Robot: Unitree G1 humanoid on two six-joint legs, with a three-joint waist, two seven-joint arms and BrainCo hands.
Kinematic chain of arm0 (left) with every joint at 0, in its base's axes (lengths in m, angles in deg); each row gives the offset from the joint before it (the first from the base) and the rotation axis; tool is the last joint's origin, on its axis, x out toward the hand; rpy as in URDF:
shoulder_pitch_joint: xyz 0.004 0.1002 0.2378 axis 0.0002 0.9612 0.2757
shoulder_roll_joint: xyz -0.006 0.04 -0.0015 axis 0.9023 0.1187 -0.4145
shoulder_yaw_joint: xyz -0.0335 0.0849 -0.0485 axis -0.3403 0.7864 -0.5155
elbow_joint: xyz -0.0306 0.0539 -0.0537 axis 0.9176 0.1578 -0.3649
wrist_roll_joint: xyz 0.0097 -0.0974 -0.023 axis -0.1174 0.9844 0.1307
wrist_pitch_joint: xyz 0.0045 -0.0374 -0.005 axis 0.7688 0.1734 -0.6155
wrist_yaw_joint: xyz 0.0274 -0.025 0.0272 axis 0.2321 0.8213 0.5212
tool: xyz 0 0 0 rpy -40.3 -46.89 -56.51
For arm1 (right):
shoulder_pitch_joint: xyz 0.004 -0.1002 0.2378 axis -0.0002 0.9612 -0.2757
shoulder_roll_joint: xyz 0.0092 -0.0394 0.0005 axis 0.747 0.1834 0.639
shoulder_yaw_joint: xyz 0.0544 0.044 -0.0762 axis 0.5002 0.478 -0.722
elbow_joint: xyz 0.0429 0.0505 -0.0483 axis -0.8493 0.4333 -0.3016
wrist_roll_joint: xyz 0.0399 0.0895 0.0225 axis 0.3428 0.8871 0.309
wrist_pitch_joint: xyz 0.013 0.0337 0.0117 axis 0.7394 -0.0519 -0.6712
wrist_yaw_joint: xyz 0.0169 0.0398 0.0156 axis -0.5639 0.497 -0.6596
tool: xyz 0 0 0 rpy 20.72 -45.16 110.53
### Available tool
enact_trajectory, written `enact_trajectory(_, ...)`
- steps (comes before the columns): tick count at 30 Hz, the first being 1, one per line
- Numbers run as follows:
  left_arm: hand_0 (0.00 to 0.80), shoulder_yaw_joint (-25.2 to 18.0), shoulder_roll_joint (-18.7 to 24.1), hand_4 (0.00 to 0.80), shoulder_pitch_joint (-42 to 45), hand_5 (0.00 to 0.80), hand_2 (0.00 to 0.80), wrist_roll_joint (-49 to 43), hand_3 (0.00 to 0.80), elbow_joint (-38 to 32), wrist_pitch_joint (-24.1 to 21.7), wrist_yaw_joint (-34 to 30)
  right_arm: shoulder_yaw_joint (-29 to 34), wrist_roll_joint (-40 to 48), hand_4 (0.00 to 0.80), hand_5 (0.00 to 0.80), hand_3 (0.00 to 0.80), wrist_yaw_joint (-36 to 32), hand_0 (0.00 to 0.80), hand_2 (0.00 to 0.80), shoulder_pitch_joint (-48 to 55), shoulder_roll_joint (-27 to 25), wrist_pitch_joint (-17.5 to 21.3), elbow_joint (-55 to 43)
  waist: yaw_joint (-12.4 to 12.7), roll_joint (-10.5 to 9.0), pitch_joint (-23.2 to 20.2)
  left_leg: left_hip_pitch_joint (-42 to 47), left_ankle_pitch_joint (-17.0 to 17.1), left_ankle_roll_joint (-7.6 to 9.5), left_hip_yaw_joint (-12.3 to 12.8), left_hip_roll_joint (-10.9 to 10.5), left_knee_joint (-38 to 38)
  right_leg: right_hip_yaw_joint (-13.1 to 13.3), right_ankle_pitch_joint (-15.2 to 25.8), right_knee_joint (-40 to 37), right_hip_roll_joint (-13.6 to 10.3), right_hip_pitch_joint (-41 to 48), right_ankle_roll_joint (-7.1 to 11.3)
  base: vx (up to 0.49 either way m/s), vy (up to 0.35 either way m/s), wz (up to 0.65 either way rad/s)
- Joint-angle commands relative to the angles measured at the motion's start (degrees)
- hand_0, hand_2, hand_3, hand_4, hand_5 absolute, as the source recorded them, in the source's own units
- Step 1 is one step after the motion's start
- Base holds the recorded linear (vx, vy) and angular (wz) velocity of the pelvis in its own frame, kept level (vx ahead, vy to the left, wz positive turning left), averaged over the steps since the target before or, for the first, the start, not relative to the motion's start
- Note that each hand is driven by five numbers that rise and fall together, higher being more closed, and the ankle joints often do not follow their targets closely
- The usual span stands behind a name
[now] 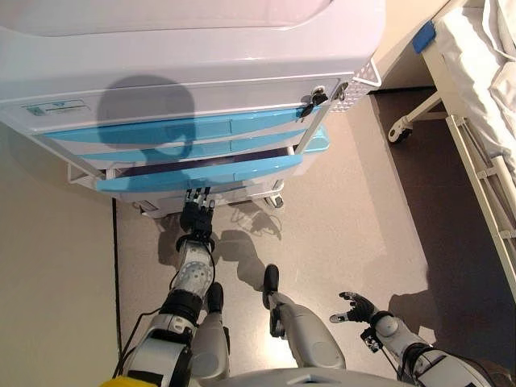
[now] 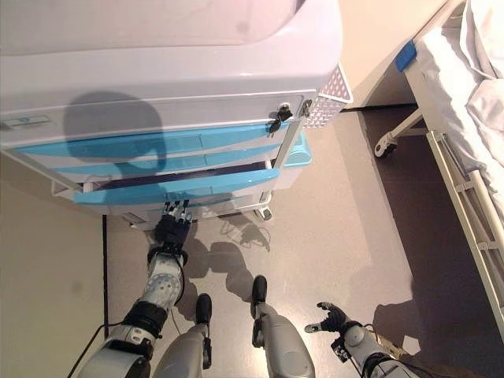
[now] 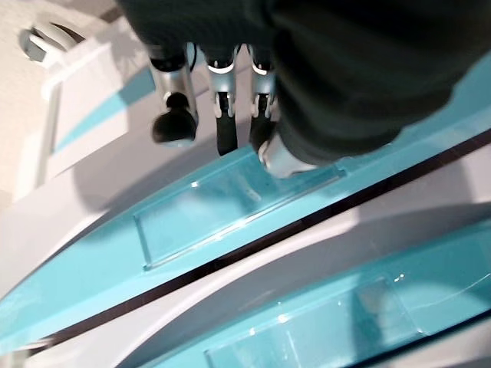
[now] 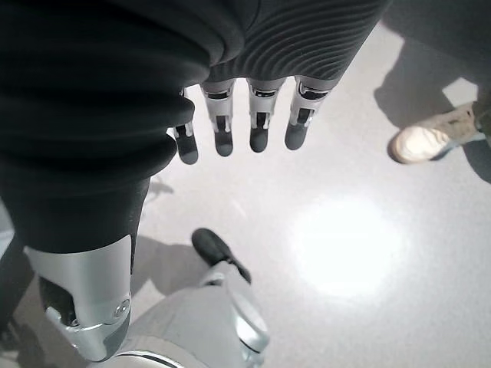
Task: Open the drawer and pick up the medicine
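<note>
A white medical cart (image 1: 193, 64) has three light-blue drawer fronts. The lowest blue drawer (image 1: 201, 173) stands pulled out a little, with a dark gap above it. My left hand (image 1: 196, 216) reaches up to this drawer's lower front edge. In the left wrist view its fingers (image 3: 224, 123) hook under the blue edge (image 3: 230, 207) and the thumb (image 3: 284, 157) rests on the front. My right hand (image 1: 359, 308) hangs low at the right, open and empty, with straight fingers (image 4: 257, 126) over the floor. No medicine is in view.
A hospital bed (image 1: 484, 97) with a wheeled frame (image 1: 399, 129) stands at the right. A wire basket (image 1: 367, 76) hangs on the cart's right side. A cart caster (image 1: 276, 199) sits under the drawers. A person's shoe (image 4: 426, 142) shows on the floor.
</note>
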Motion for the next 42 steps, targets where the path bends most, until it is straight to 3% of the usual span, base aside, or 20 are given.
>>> enact_trajectory(1,0.800,-1.02,0.97,0.800,-2.08,0.800,0.800,-5.92,0.800,-20.42,-6.05,-14.19,-2.14,-1.79,0.000,0.000,0.000,0.10,0.000,0.000,3.79,-2.48,-0.04,3.58,3.55,4.72,-9.93,-4.03,1.33,2.61,-1.89,-2.19,1.04,0.24,-8.13,10.20,1.23,0.06,2.11,0.010,-0.049,0.06)
enact_trajectory(6,0.800,-1.21,0.73,0.800,6.82,0.800,0.800,-5.77,0.800,-24.07,-3.60,-16.72,-0.70,-1.65,0.000,0.000,0.000,0.21,0.000,0.000,4.65,-2.43,0.02,3.99,4.51,5.16,-10.67,-2.71,1.31,2.25,-2.91,-2.13,1.52,-1.02,-9.09,10.22,1.44,2.20,1.78,0.021,-0.057,0.09)
enact_trajectory(14,0.800,-3.80,1.60,0.800,18.89,0.800,0.800,-6.50,0.800,-23.22,0.70,-20.16,1.71,-2.02,0.000,0.000,0.000,-0.49,0.000,0.000,6.24,-2.91,-0.17,4.67,6.18,6.47,-12.10,-0.32,1.43,1.92,-4.99,-2.32,1.83,-3.79,-10.86,10.28,1.22,6.09,1.39,0.043,-0.057,0.18)
enact_trajectory(22,0.800,-8.42,1.14,0.800,26.89,0.800,0.800,-6.51,0.800,-24.48,2.33,-21.02,2.98,-3.07,0.000,0.000,0.000,-0.56,0.000,0.000,7.03,-3.90,-0.43,4.71,7.95,7.75,-12.34,1.03,1.18,1.84,-7.60,-2.89,3.67,-6.70,-12.61,11.10,0.65,9.21,0.78,0.023,-0.045,0.22)
enact_trajectory(27,0.800,-14.19,-0.62,0.800,32.24,0.800,0.800,-6.13,0.800,-25.39,2.50,-20.82,3.76,-3.71,0.000,0.000,0.000,-0.60,0.000,0.000,7.28,-3.97,-0.77,5.42,9.92,8.41,-12.49,1.23,0.88,1.86,-8.85,-3.26,5.46,-8.40,-13.28,10.81,0.38,11.16,0.52,0.014,-0.047,0.15)
enact_trajectory(36,0.800,-20.45,-0.63,0.800,33.59,0.800,0.800,-5.39,0.800,-14.84,3.10,-18.37,5.29,-3.87,0.000,0.000,0.000,0.03,0.000,0.000,7.60,-4.07,-0.96,5.95,11.22,9.19,-13.02,0.91,1.11,1.74,-11.12,-3.75,5.97,-11.03,-13.74,10.31,-0.12,12.66,0.44,0.011,-0.024,0.27)
enact_trajectory(42,0.800,-23.51,1.19,0.800,33.51,0.800,0.800,-5.59,0.800,-1.84,4.37,-16.93,6.41,-4.02,0.000,0.000,0.000,0.54,0.000,0.000,7.80,-4.24,-1.13,6.12,11.51,9.60,-13.98,1.21,0.78,1.83,-11.50,-4.17,6.01,-11.56,-13.86,9.32,-0.42,13.67,0.53,0.026,0.002,0.07)
